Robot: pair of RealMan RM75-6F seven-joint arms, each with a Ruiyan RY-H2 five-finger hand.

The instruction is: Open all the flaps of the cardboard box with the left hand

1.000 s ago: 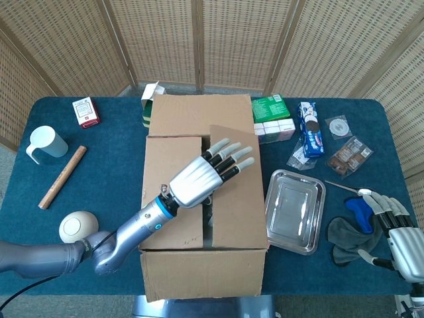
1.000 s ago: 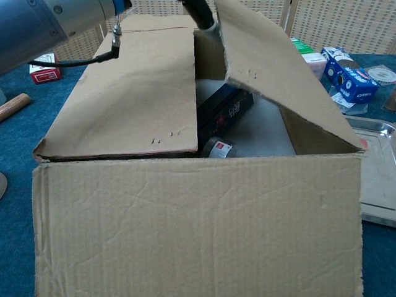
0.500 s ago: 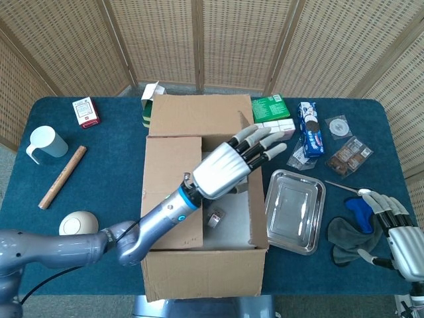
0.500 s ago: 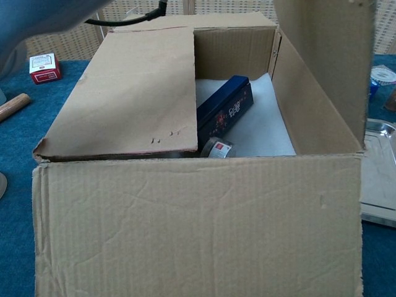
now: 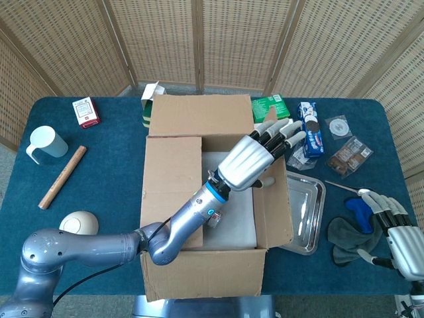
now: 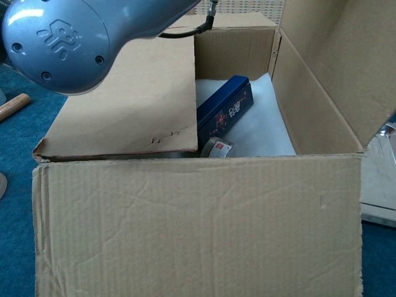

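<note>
The cardboard box (image 5: 199, 278) stands mid-table. Its left flap (image 5: 172, 179) lies flat over the opening, its back flap (image 5: 199, 114) lies folded outward, and its right flap (image 5: 273, 199) leans outward over the tray. My left hand (image 5: 255, 159) reaches across the opening with fingers straight and apart, its palm side against the right flap, holding nothing. In the chest view only my left arm (image 6: 68, 43) shows, above the left flap (image 6: 130, 93); the right flap (image 6: 322, 68) tilts outward. Inside lie a dark blue carton (image 6: 226, 111) and a tape roll (image 6: 215, 147). My right hand (image 5: 401, 232) rests open at the table's right edge.
A metal tray (image 5: 311, 205) sits right of the box, partly under the flap. Snack packs (image 5: 310, 136), a green box (image 5: 268, 107) and a grey cloth (image 5: 344, 238) lie on the right. A cup (image 5: 45, 142), wooden stick (image 5: 63, 175), red box (image 5: 85, 111) and ball (image 5: 78, 225) are left.
My left hand swept right, pushing the right flap from partly raised up and past vertical to lean outward. The box's inside came into view. The right hand stayed still.
</note>
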